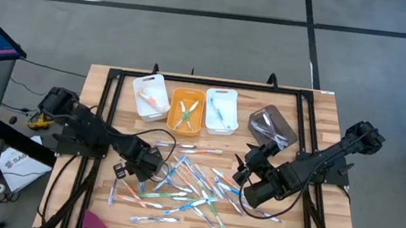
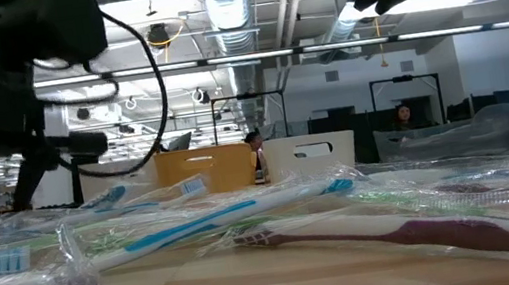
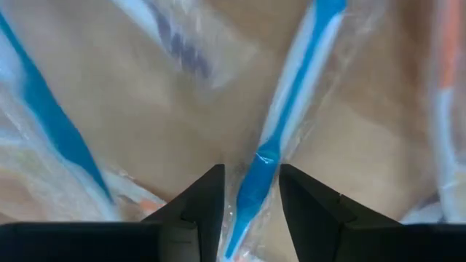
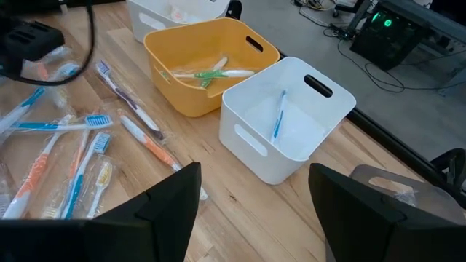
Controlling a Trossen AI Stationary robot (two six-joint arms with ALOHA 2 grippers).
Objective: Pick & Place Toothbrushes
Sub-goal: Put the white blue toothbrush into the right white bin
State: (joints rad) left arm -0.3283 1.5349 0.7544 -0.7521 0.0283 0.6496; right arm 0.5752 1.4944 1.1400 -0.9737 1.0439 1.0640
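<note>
Many wrapped toothbrushes [image 1: 187, 185], mostly blue and white, lie scattered flat on the wooden table. My left gripper [image 1: 151, 168] points straight down at the pile's left part. It is open, with one finger on each side of the lower handle of a blue-and-white toothbrush [image 3: 291, 94] in clear wrap. My right gripper [image 1: 243, 169] hangs open above the pile's right part and slants down toward the bins, holding nothing. In the right wrist view the orange bin [image 4: 211, 65] holds green-and-white brushes and a white bin [image 4: 287, 120] holds a blue one. My left gripper [image 3: 251, 173] comes from above, with a finger [image 3: 207, 204] close on each side of the blue handle [image 3: 255, 182], across it. The brush lies flat on the table. Whether the fingers touch the handle or its wrap, I cannot tell.
Three bins stand in a row at the far side: white [image 1: 150, 95], orange [image 1: 186, 109], white [image 1: 221, 110]. A grey tray [image 1: 272, 126] with clear wrappers stands to their right. A pink object [image 1: 95, 226] lies at the near left corner. Black cables trail by the left arm.
</note>
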